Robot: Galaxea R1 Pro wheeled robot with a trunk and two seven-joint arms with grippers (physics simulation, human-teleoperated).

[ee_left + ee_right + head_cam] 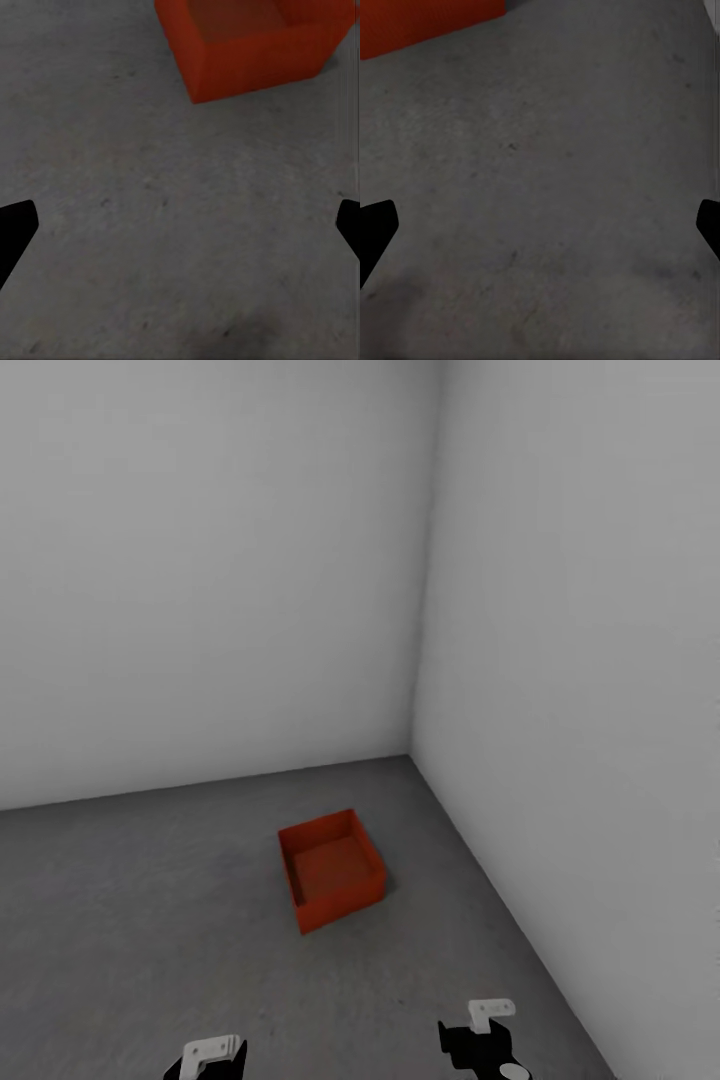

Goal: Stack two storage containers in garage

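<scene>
Storage container (420, 22) — cropped by frame edge.

A corner of a bare room with plain white-grey walls (200, 560). On the dark grey, rough speckled concrete floor (130, 920) sits one red-orange rectangular open-top storage container (331, 868), upright and empty, near the corner. At the bottom edge, parts of the left tool (212, 1057) and right tool (487, 1035) show, well apart from the container.
</scene>
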